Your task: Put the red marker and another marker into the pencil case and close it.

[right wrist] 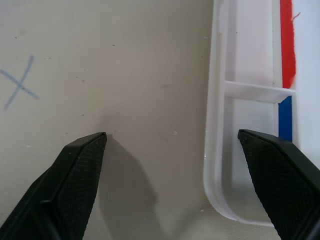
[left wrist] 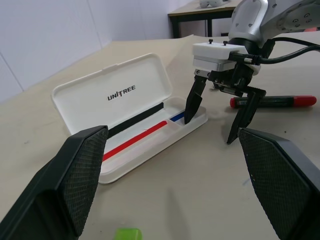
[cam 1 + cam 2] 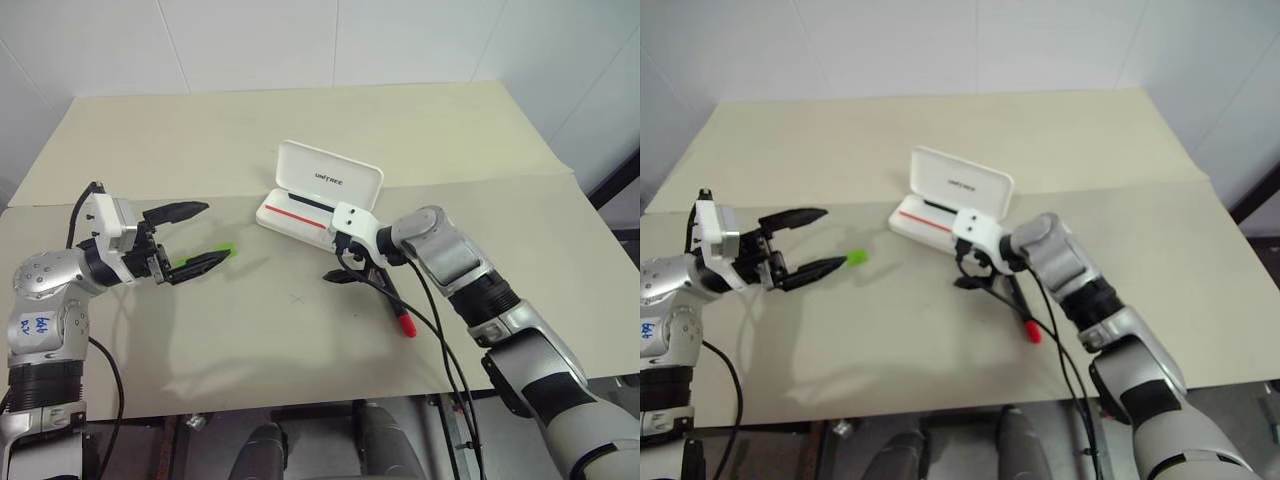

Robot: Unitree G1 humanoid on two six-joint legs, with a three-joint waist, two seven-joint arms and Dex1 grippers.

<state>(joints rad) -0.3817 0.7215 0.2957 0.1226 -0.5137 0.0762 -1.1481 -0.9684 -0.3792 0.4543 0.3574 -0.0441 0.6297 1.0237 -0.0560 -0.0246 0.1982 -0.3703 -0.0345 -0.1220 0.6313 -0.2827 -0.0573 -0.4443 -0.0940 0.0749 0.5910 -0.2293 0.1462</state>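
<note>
Right end effector [image 1: 175,185] spread wide over table [image 1: 125,65]. One finger [image 1: 65,185] above bare surface, other above pencil case [image 1: 220,150] corner. Red and blue line inside case. Blue X mark [image 1: 20,82] on table.

"UNITREE" inside pencil case [image 2: 125,100] lid, pen-drawn X on table [image 1: 100,75]

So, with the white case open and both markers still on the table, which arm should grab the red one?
Right. Its open tool hangs by the open white plastic pencil case, with the red-and-black marker lying just beside it. The left tool, also open, sits across the table by the light-green marker.
</note>
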